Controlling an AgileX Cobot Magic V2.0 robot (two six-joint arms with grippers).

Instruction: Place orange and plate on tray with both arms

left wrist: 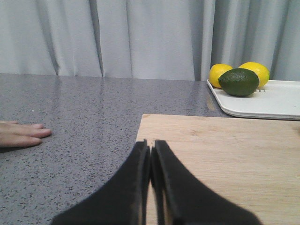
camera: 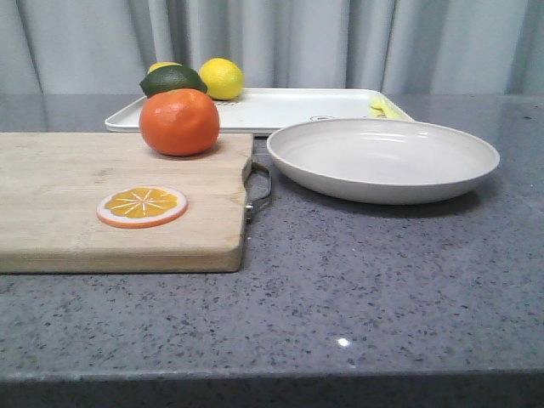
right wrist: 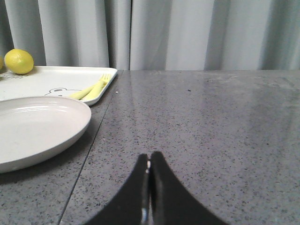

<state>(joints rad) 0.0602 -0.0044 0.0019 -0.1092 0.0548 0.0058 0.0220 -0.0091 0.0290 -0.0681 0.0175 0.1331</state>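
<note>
The orange [camera: 179, 121] sits on the far right corner of the wooden cutting board [camera: 59, 204]. The off-white plate [camera: 382, 158] rests on the counter right of the board; it also shows in the right wrist view [right wrist: 33, 129]. The white tray [camera: 289, 108] lies behind both and shows in both wrist views [left wrist: 272, 101] [right wrist: 51, 80]. My left gripper [left wrist: 151, 145] is shut and empty, low over the board's left edge. My right gripper [right wrist: 149, 158] is shut and empty over bare counter, right of the plate. Neither gripper shows in the front view.
An orange slice disc [camera: 142, 206] lies on the board. A lemon [camera: 222, 78], a second lemon and a dark green avocado [camera: 172, 81] sit at the tray's back left. A yellow fork [right wrist: 92, 88] lies at the tray's right end. A person's hand [left wrist: 21, 133] rests on the counter left of the board.
</note>
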